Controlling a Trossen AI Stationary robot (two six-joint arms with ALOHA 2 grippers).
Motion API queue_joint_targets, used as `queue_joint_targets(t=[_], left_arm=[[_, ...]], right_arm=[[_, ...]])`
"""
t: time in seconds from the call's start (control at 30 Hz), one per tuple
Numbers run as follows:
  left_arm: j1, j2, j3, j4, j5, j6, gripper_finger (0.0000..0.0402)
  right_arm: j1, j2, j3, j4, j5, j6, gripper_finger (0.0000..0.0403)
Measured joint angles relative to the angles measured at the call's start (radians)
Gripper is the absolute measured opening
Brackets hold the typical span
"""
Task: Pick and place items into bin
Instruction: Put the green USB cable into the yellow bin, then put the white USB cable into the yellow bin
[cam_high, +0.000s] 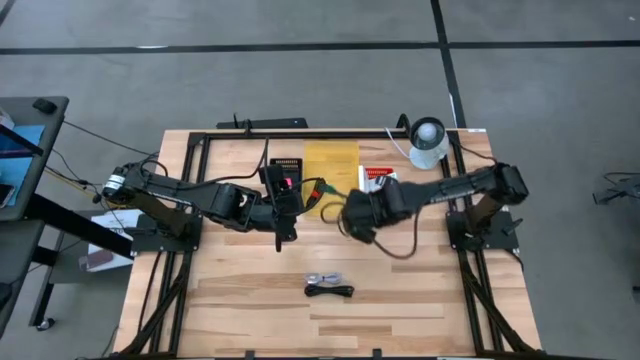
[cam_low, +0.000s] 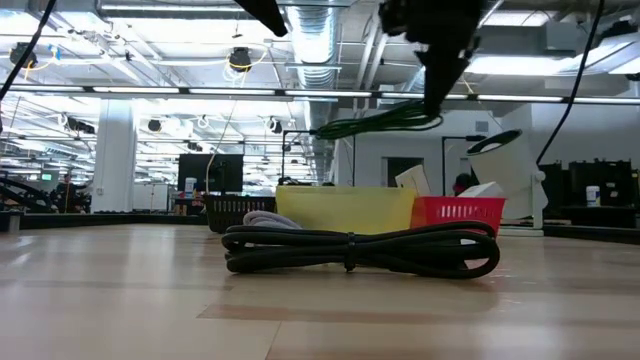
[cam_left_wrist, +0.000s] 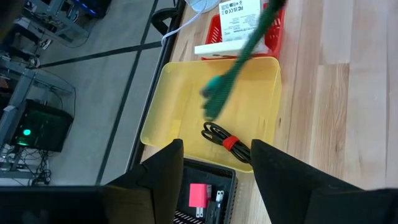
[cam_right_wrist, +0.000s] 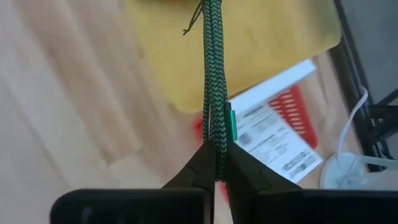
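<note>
Jaws of your right gripper pinch the green cable — its loose tail may drape outside the yellow bin.

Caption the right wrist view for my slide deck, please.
Right pincer shut on a green braided cable, carried above the yellow bin.

high: overhead | low: table-level | wrists: close, share yellow bin

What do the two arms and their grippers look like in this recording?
Both arms are dark, jointed and slim, with black cables trailing along them. The left gripper has two broad, black, wedge-shaped fingers. The right gripper has black fingers narrowing to thin tips. No markings are visible on either gripper's fingers.
</note>
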Motion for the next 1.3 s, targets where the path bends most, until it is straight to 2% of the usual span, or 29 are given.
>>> queue_joint_targets(t=[0.37,0.63,1.07,1.3], left_arm=[[0.0,0.0,0.0,-0.008,0.0,-0.016,0.018],[0.0,0.0,0.0,-0.027,0.0,-0.026,0.018],[0.0,0.0,0.0,-0.028,0.004,-0.026,0.018],[0.0,0.0,0.0,-0.027,0.065,-0.027,0.018]], right_arm=[[-0.231,0.0,0.023,0.09,-0.111,-0.15,0.0016],[-0.33,0.0,0.023,0.155,-0.216,-0.208,0.0026],[-0.337,0.0,0.023,0.17,-0.243,-0.242,0.0076],[-0.319,0.0,0.023,0.234,-0.243,-0.288,0.0091]])
